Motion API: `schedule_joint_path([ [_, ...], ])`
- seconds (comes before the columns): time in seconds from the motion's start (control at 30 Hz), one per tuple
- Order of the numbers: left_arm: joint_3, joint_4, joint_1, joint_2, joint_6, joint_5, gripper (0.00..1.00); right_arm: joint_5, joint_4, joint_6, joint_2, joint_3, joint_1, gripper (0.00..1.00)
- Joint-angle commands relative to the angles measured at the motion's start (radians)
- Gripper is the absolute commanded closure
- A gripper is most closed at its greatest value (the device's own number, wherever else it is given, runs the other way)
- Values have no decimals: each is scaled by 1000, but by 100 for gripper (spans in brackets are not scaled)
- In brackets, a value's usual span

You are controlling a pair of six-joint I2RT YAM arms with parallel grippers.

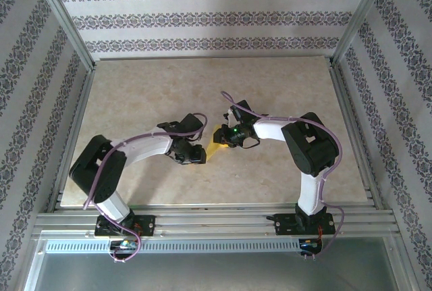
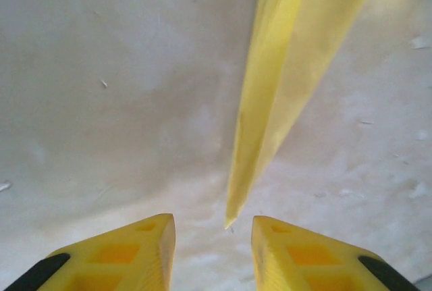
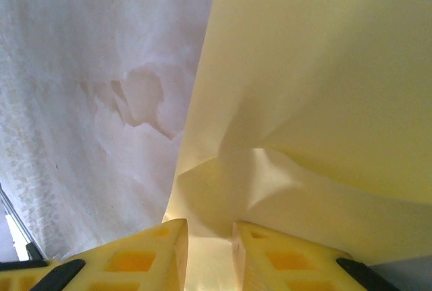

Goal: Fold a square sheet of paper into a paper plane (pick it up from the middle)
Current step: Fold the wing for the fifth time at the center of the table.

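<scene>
right tool (image 3: 209, 227) part open over the crumpled end of the yellow paper plane (image 3: 304, 102), sharp tip pointing right at the left tool (image 2: 212, 227), which sits open, nothing in it

The table (image 1: 202, 82) has a pale beige, marbled, flat top. Yellow paper (image 1: 214, 146) is near its centre; contact between paper and top cannot be confirmed.

Open table (image 1: 135, 95) — paper plane (image 1: 214, 148) central
</scene>
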Motion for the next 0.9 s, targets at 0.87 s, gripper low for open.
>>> schedule_joint_path([
  [0.87,-8,218,13,163,-61,113,88,133,-43,-7,100,-28,-12,69],
])
